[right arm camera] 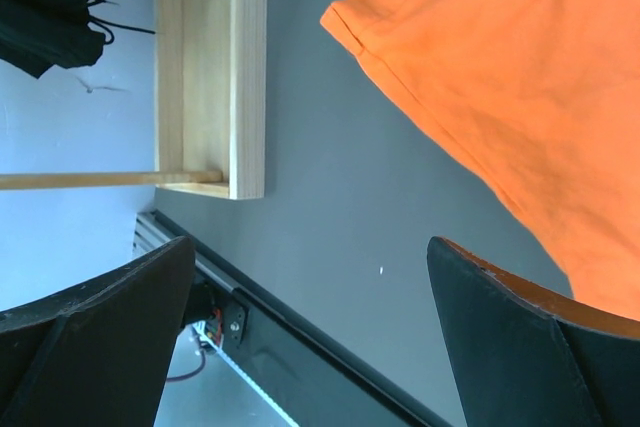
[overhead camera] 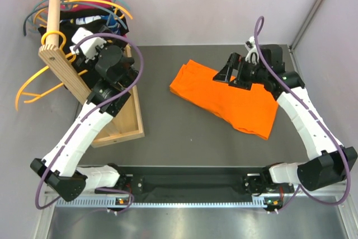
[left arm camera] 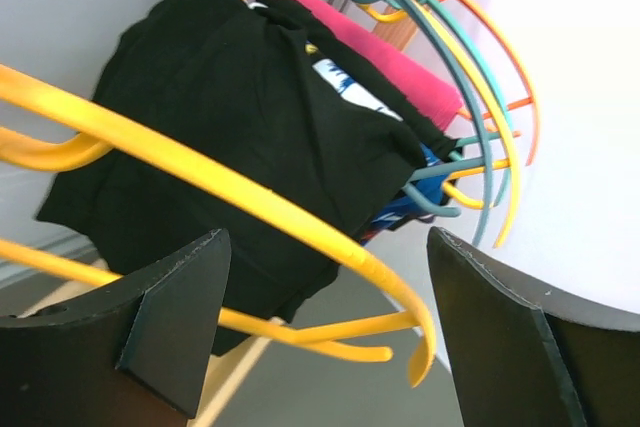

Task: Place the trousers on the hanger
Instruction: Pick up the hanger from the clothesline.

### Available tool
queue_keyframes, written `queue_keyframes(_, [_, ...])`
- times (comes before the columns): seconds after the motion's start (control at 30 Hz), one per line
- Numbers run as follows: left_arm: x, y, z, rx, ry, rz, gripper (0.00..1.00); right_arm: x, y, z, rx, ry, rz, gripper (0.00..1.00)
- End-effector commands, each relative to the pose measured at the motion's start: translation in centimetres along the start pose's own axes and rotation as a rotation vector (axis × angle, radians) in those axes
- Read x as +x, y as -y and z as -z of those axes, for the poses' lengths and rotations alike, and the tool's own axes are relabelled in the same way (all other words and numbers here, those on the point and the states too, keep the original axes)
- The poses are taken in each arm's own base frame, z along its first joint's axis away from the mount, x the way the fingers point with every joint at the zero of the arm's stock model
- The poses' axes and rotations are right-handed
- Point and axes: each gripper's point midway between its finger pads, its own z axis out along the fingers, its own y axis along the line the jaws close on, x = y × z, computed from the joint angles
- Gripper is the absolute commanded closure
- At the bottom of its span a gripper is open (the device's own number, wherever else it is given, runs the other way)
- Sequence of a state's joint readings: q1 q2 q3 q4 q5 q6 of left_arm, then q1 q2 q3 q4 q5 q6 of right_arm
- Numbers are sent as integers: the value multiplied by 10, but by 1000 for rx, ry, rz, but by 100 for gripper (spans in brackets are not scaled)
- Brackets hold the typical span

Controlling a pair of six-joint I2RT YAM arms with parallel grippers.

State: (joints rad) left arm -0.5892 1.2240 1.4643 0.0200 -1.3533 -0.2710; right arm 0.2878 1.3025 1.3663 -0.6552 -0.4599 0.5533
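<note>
Top view: big bright orange soft fabric trousers (overhead camera: 224, 96) lie folded right of centre on the dark grey bench (overhead camera: 184, 132), with open room toward the near edge. The right claw (overhead camera: 234, 76) hangs wide open over their far side. The left claw (overhead camera: 75, 53) is up at the wooden rack (overhead camera: 112, 121) by the left edge.

Left wrist: jaws wide, a thin amber-yellow plastic hanger (left arm camera: 200, 172) runs between the 2 fingers, and black garments (left arm camera: 230, 117) crowd in behind.

Right wrist: jaws wide, with the trousers' hem and bare bench below.

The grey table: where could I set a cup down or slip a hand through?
Bare grey table lies between the wooden stand and the orange trousers, and along the near side in front of the trousers. The far-left corner is crowded: hangers, dark clothes and the left hand among them.
</note>
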Motion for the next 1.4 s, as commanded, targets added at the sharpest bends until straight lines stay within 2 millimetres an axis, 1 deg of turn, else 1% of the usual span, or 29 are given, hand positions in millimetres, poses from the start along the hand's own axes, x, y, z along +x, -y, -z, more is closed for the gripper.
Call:
queue_keyframes(0.0, [-19, 8, -3, 44, 3, 130, 16, 1, -16, 8, -55, 20, 6, 0])
queue_keyframes(0.03, [-21, 6, -6, 39, 8, 149, 18, 1, -17, 8, -60, 20, 6, 0])
queue_keyframes(0.13, [-25, 11, -10, 56, 19, 179, 23, 0, -18, 7, -64, 22, 0, 0])
queue_keyframes(0.17, [-31, 12, -12, 54, 32, 206, 24, -1, -18, 7, -63, 24, 1, 0])
queue_keyframes(0.27, [-33, 17, -17, 55, 49, 231, 25, -1, -19, 6, -67, 24, 3, 0])
queue_keyframes(0.37, [-32, 17, -20, 56, 59, 250, 35, -1, -18, 7, -66, 26, 10, 0])
queue_keyframes(0.5, [-32, 24, -19, 98, 63, 288, 48, 1, -15, 6, -60, 22, 10, 0])
queue_keyframes(0.53, [-31, 23, -19, 98, 63, 286, 57, 2, -14, 6, -58, 19, 10, 0])
queue_keyframes(0.63, [-32, 22, -19, 95, 74, 279, 70, 4, -13, 6, -58, 13, 7, 0])
queue_keyframes(0.67, [-32, 22, -19, 97, 77, 275, 77, 4, -12, 5, -57, 14, 9, 0])
queue_keyframes(0.7, [-33, 22, -19, 96, 78, 263, 82, 3, -12, 6, -56, 18, 11, 0])
queue_keyframes(0.73, [-35, 23, -19, 100, 82, 268, 93, 3, -11, 6, -55, 18, 11, 0])
queue_keyframes(0.77, [-36, 23, -19, 102, 83, 266, 98, 3, -11, 6, -54, 19, 9, 0])
queue_keyframes(0.8, [-37, 25, -19, 105, 83, 269, 100, 2, -10, 7, -53, 22, 8, 0])
queue_keyframes(0.87, [-37, 31, -18, 134, 75, 279, 100, 2, -9, 6, -50, 21, 9, 0])
queue_keyframes(0.9, [-34, 40, -18, 164, 63, 292, 100, 1, -9, 6, -50, 23, 9, 0])
queue_keyframes(0.93, [-39, 46, -17, 177, 59, 317, 100, 1, -9, 6, -49, 22, 7, 0])
queue_keyframes(0.97, [-33, 49, -17, 184, 40, 304, 100, 1, -8, 6, -46, 22, 4, 0])
queue_keyframes(1.03, [-28, 60, -14, 216, 10, 359, 100, 0, -8, 6, -47, 27, 4, 0])
queue_keyframes(1.1, [-21, 63, -10, 226, -23, 411, 100, -2, -7, 6, -46, 34, 4, 0])
queue_keyframes(1.17, [-4, 65, -6, 248, -70, 440, 100, -4, -7, 8, -45, 41, 3, 0])
queue_keyframes(1.2, [-3, 65, -3, 258, -88, 492, 100, -5, -5, 8, -42, 43, 0, 0])
queue_keyframes(1.23, [11, 65, -1, 271, -114, 485, 100, -5, -5, 9, -42, 44, 0, 0])
queue_keyframes(1.3, [22, 67, 1, 277, -148, 512, 100, -6, -3, 10, -42, 47, -4, 0])
queue_keyframes(1.33, [26, 68, 2, 280, -162, 495, 100, -5, -1, 10, -36, 46, -8, 0])
queue_keyframes(1.37, [31, 73, 5, 303, -188, 497, 100, -5, 1, 10, -34, 47, -12, 0])
